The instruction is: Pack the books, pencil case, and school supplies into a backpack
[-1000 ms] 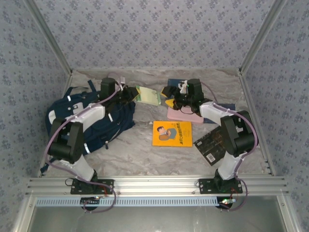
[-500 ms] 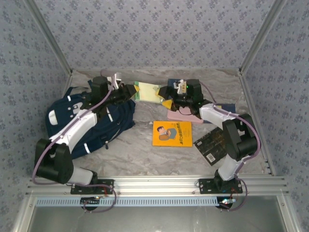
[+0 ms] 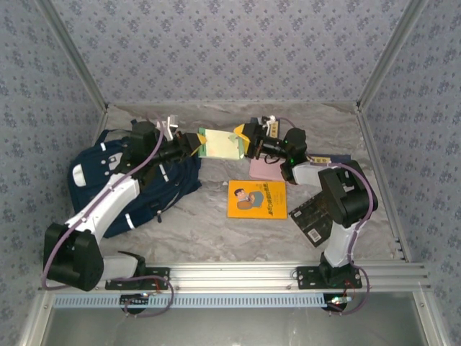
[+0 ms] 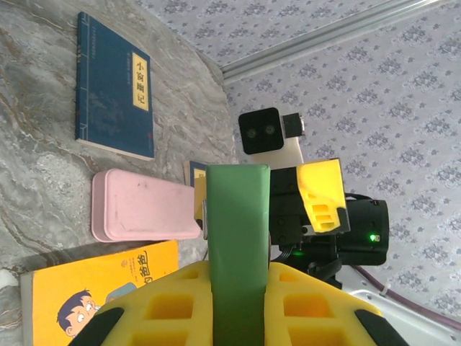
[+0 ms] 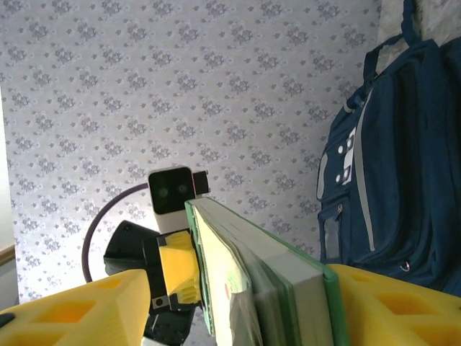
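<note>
Top view: your left claw (image 3: 193, 143) is clamped on the notepad (image 3: 220, 145), which hangs above the table (image 3: 209, 220) at upper centre. The right claw (image 3: 246, 142) stands part open around its other end, gripping nothing. The backpack (image 3: 137, 180) lies at the left. With 2 claws on 1 notepad, any pull apart could bend or tear it.

Left wrist view: the notepad (image 4: 238, 238) rises edge-on from bottom centre, pinched between the yellow fingers (image 4: 169, 306). The pencil case (image 4: 144, 216) and orange book (image 4: 101, 288) sit at lower left. Let go early and it likely drops near them.

Right wrist view: 1 finger (image 5: 389, 303) at lower right looks to be against the cover, while the other at lower left stands apart. Pages fan loose at bottom centre, and a closing squeeze could crease them.
</note>
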You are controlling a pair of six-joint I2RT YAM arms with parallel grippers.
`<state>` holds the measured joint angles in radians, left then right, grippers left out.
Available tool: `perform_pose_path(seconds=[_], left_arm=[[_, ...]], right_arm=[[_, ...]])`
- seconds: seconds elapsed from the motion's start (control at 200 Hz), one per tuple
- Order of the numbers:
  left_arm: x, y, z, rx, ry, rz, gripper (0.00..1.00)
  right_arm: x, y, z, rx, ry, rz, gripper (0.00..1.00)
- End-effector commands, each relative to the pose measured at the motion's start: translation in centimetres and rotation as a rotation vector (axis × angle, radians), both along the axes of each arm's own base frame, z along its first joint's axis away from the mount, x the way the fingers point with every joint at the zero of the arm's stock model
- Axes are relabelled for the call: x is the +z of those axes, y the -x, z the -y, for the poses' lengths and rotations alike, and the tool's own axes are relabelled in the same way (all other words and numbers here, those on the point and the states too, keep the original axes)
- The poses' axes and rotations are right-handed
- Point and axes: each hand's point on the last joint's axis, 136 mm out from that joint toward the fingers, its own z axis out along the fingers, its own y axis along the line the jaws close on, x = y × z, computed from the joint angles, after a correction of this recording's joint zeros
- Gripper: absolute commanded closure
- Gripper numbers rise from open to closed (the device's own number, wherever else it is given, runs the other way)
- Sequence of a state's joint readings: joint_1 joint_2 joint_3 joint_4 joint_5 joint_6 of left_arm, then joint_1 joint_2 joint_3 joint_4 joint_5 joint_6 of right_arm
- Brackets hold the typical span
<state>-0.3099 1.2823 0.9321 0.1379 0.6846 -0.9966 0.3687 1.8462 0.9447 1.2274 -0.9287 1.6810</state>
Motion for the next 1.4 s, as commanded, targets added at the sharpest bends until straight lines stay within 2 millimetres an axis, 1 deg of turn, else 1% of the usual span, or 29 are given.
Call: perform_pose_path(seconds=[0.0, 0.17, 0.265, 0.31, 0.35, 0.455, 0.495, 0.535, 0.58, 0.615, 0.67, 0.705, 0.725, 0.744, 0.784, 0.809, 0.869, 0.974, 1.109, 1.169, 1.294, 1.394], left_arm=[[1.7, 0.3, 0.2, -0.013, 0.023, 0.054, 1.0], [1.9, 0.0, 0.1, -0.01, 0.022, 0.061, 1.0], [1.9, -0.2, 0.0, -0.009, 0.02, 0.059, 1.0], [1.8, -0.2, -0.1, -0.008, 0.018, 0.058, 1.0], [1.8, -0.3, -0.2, -0.007, 0.014, 0.057, 1.0], [1.4, -0.2, -0.3, -0.007, -0.006, 0.051, 1.0], [1.1, -0.3, -0.4, -0.003, -0.013, 0.045, 1.0], [0.9, -0.3, -0.6, 0.001, -0.021, 0.04, 1.0], [0.5, -0.4, -0.9, 0.01, -0.037, 0.023, 0.93], [0.1, -0.6, -1.3, 0.023, -0.06, 0.011, 0.83], [-0.7, -0.8, -2.4, 0.051, -0.127, -0.011, 0.66], [-1.3, -1.0, -3.4, 0.077, -0.19, -0.027, 0.58], [-1.7, -1.0, -4.1, 0.094, -0.232, -0.04, 0.55], [-2.0, -1.1, -5.0, 0.113, -0.281, -0.051, 0.53], [-2.5, -1.3, -6.7, 0.151, -0.374, -0.069, 0.5], [-2.7, -1.4, -7.7, 0.175, -0.421, -0.08, 0.49], [-3.3, -1.7, -9.7, 0.231, -0.49, -0.113, 0.47], [-4.7, -2.3, -11.7, 0.297, -0.533, -0.177, 0.45], [-7.3, -3.0, -15.3, 0.416, -0.616, -0.305, 0.45], [-8.3, -3.5, -16.7, 0.459, -0.624, -0.348, 0.45], [-10.0, -4.9, -17.7, 0.477, -0.62, -0.385, 0.47], [-11.2, -6.0, -17.7, 0.466, -0.629, -0.401, 0.48]], right_arm=[[2.5, 2.3, -0.3, 0.056, -0.02, 0.09, 0.39], [2.3, 2.7, -0.5, 0.066, -0.002, 0.086, 0.37], [2.2, 2.9, -0.6, 0.068, -0.001, 0.083, 0.43], [2.2, 2.9, -0.6, 0.068, 0.001, 0.085, 0.48], [2.0, 2.8, -0.5, 0.061, 0.006, 0.08, 0.56], [1.2, 2.3, 0.1, 0.03, 0.031, 0.062, 0.85], [1.1, 2.2, 0.3, 0.016, 0.04, 0.058, 0.92], [0.9, 2.0, 0.7, 0.003, 0.05, 0.054, 0.95], [0.6, 1.7, 1.2, -0.018, 0.065, 0.049, 0.96], [0.5, 1.5, 1.8, -0.042, 0.079, 0.048, 1.0], [-0.1, 1.0, 3.1, -0.087, 0.113, 0.033, 1.0], [-0.6, 0.7, 4.3, -0.125, 0.144, 0.024, 1.0], [-0.7, 0.6, 4.9, -0.145, 0.163, 0.027, 1.0], [-1.3, 0.5, 5.5, -0.165, 0.188, 0.013, 1.0], [-1.7, 0.6, 6.4, -0.193, 0.236, 0.022, 1.0], [-2.3, 0.7, 7.1, -0.209, 0.277, 0.008, 1.0], [-3.5, 1.1, 8.1, -0.232, 0.378, 0.001, 1.0], [-5.0, 2.2, 9.3, -0.245, 0.526, -0.002, 1.0], [-5.8, 3.0, 10.7, -0.279, 0.616, -0.013, 1.0], [-5.8, 3.4, 11.0, -0.28, 0.645, -0.001, 1.0], [-6.3, 4.1, 11.4, -0.273, 0.679, -0.001, 1.0], [-6.5, 4.4, 11.7, -0.272, 0.688, -0.005, 1.0]])
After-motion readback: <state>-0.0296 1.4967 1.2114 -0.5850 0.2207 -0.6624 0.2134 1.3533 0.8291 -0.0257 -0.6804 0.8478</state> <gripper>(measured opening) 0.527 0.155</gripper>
